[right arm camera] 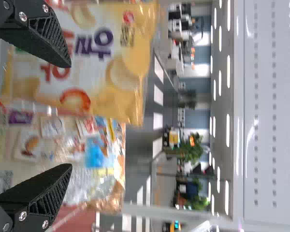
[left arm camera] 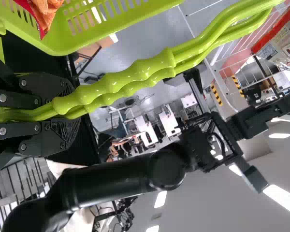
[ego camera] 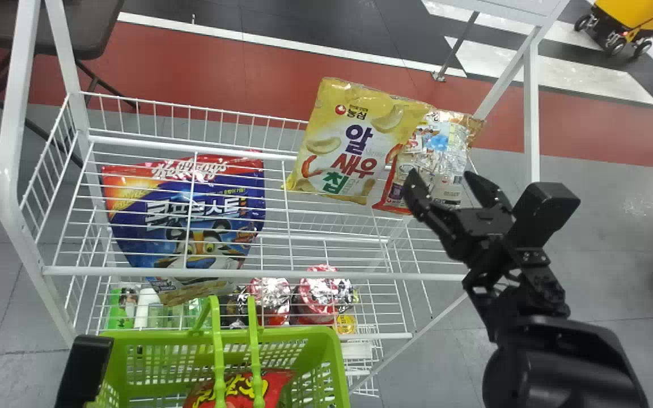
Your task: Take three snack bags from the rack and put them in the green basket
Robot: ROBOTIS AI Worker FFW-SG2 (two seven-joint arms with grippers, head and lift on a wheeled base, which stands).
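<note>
My right gripper [ego camera: 441, 180] is open at the right end of the white wire rack [ego camera: 247, 274], its fingers by the silver, red-edged snack bag [ego camera: 431, 150]. A yellow snack bag [ego camera: 355, 144] stands left of that bag, partly overlapping it. In the right wrist view, the fingers of my right gripper [right arm camera: 70, 116] are apart before the yellow bag [right arm camera: 106, 82] and the silver bag [right arm camera: 53, 140]. My left gripper [ego camera: 84, 362] is beside the green basket [ego camera: 332, 354], which holds a red bag [ego camera: 270, 388]. In the left wrist view, my left gripper [left arm camera: 63, 111] is shut on the basket handles [left arm camera: 135, 79].
A blue bag [ego camera: 190, 209] stands in the rack's left part. Lidded cups [ego camera: 323, 292] and green bottles [ego camera: 122, 309] sit on a lower shelf. White rack posts [ego camera: 531, 113] rise at the right and left. Behind stand a dark table [ego camera: 71, 28] and a yellow cart [ego camera: 638, 14].
</note>
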